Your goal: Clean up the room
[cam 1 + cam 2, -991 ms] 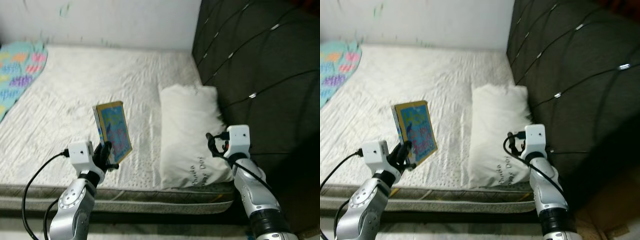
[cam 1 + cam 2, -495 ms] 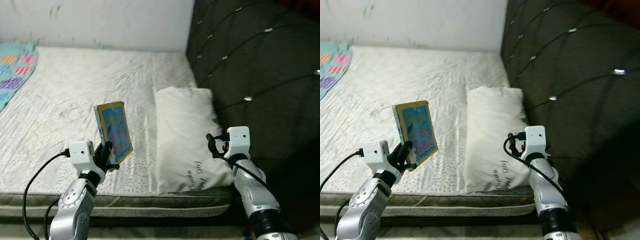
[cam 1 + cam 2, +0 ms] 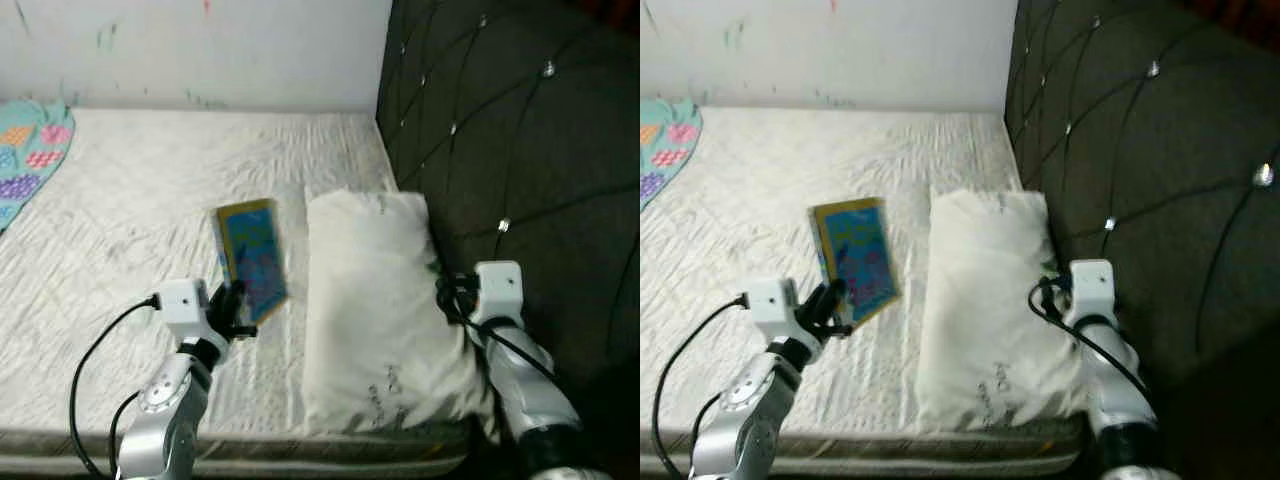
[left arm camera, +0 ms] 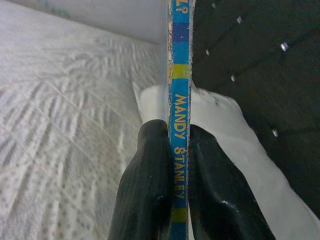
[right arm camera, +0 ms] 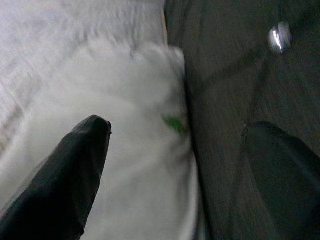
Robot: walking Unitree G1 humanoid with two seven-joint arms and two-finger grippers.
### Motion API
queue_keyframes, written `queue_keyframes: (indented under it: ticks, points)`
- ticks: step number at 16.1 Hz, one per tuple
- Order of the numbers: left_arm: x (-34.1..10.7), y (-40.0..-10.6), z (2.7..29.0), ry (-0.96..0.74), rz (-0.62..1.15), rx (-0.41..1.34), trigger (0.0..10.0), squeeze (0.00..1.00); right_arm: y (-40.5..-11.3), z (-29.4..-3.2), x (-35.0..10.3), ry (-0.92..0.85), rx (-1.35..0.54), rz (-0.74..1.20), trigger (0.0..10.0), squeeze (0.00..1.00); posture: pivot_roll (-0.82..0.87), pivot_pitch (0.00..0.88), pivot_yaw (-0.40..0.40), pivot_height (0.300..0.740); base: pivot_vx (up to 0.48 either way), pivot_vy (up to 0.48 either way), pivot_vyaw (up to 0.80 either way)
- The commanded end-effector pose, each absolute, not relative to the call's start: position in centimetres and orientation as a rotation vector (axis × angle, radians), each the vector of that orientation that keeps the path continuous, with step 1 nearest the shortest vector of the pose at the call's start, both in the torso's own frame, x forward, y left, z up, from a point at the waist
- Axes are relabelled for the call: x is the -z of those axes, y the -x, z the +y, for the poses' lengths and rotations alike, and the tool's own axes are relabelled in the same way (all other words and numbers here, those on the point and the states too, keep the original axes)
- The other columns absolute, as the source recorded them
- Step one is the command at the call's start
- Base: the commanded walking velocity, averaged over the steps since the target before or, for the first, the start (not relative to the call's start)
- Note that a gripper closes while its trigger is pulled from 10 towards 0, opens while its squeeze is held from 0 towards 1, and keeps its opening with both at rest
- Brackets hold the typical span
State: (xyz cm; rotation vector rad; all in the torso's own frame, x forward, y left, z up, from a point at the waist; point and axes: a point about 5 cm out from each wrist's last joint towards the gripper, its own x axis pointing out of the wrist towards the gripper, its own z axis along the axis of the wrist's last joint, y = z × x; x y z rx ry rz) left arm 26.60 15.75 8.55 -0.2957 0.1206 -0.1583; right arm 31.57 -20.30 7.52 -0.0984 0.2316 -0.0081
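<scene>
A blue picture book (image 3: 252, 259) with a yellow edge is held upright above the white mattress (image 3: 130, 190). My left gripper (image 3: 232, 305) is shut on its lower edge; in the left wrist view the two black fingers (image 4: 150, 185) clamp the spine of the book (image 4: 179, 100). A white pillow (image 3: 375, 300) lies beside the book, against the dark tufted headboard (image 3: 520, 150). My right gripper (image 5: 175, 165) is open, held over the pillow's edge by the headboard, with nothing between its fingers (image 5: 70, 175).
A patterned blanket (image 3: 25, 160) lies at the far left of the bed. A white wall (image 3: 200, 50) runs behind the mattress. The mattress front edge (image 3: 300, 455) is close below my arms.
The camera has moved closer to the bed and turned, so the whole scene shifted. The book stays clamped in my left gripper and now stands nearer the pillow.
</scene>
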Motion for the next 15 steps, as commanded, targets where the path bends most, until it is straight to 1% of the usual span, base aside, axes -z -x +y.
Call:
queue_keyframes:
  ticks: [1, 3, 7, 8, 15]
  points:
    - [-9.13, -26.61, 17.55, 0.284, 0.095, 0.087, 10.0, 0.00, -31.96, -19.14, -7.98, 0.098, -0.029, 0.205, 10.0, 0.00, -0.04, 0.025, -0.023, 0.740, 0.000, 0.000, 0.00]
    - [-8.80, -26.72, 17.69, 0.291, 0.120, 0.056, 10.0, 0.00, -31.97, -19.16, -7.99, 0.101, -0.030, 0.203, 10.0, 0.00, -0.04, 0.025, -0.023, 0.740, 0.000, 0.000, 0.00]
    - [-8.67, -26.76, 17.65, 0.320, 0.130, 0.049, 10.0, 0.00, -32.05, -19.27, -7.97, 0.104, -0.030, 0.201, 10.0, 0.00, -0.05, 0.022, -0.026, 0.740, 0.000, 0.000, 0.00]
    - [-8.67, -26.76, 17.68, 0.320, 0.132, 0.047, 10.0, 0.00, -32.08, -19.22, -7.99, 0.104, -0.031, 0.200, 10.0, 0.00, -0.05, 0.022, -0.026, 0.740, 0.000, 0.281, 0.00]
    - [-8.63, -26.79, 17.66, 0.325, 0.135, 0.053, 10.0, 0.00, -32.15, -19.16, -8.07, 0.107, -0.034, 0.197, 10.0, 0.00, -0.05, 0.023, -0.028, 0.740, 0.000, 0.480, 0.00]
